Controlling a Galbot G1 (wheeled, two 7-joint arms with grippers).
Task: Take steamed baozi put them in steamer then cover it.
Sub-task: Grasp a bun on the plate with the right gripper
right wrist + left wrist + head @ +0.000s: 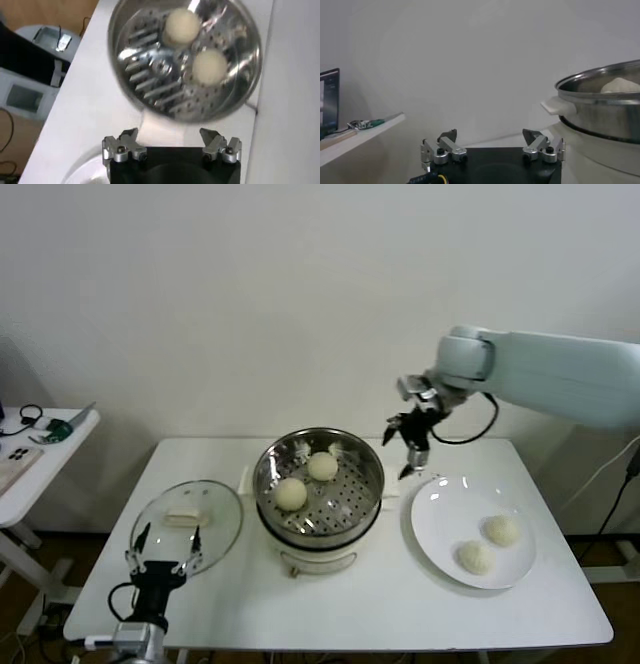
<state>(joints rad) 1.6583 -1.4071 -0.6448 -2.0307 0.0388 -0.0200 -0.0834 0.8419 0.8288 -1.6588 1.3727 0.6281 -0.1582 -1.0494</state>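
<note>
While uncovered, steamer (pixel 318 484) faces up (cover (pixel 187 522) lies flat).

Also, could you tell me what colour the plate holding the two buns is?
The plate is plain white, shown best in the head view.

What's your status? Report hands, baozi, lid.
Right hand open, empty, between steamer and plate. Left hand open, parked beside glass lid. Two baozi in steamer, two on plate. Nothing blocking.
</note>
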